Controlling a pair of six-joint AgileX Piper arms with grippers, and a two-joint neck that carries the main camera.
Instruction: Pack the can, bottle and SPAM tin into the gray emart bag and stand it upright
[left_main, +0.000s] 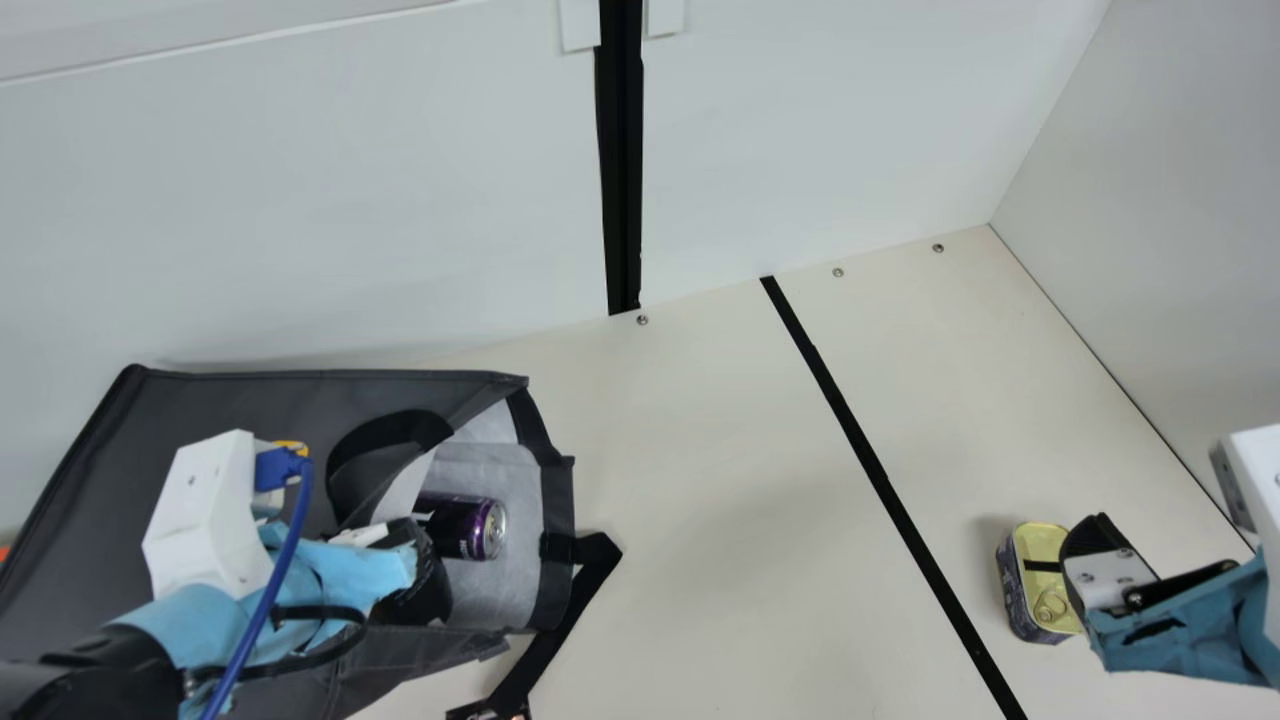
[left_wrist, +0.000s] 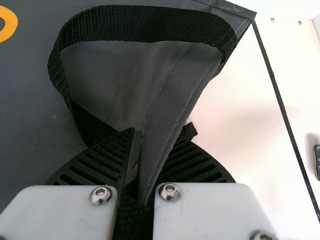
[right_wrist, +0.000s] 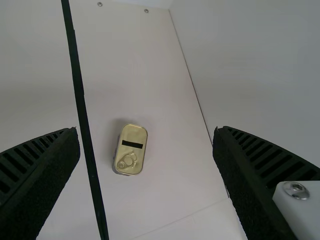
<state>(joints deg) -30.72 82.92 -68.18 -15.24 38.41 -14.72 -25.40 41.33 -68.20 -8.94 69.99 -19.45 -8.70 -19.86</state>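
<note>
While gripping a fold of the gray emart bag with the left gripper, has both ribbed fingers closed in on the cloth, almost together, beside the base of a black handle. Lies on the table at the main view's left, not upright, mouth toward the right. Holds, on the pale lining just inside that mouth, the purple can, tipped on its side with the lidded end toward the opening. Trails a black strap from the rim. Across the black line, at the main view's right, has the SPAM tin resting on the table, gold lid and pull ring up. Hangs near the tin, above the table, with the right gripper spread wide, both fingers well apart and gripping nothing.
</note>
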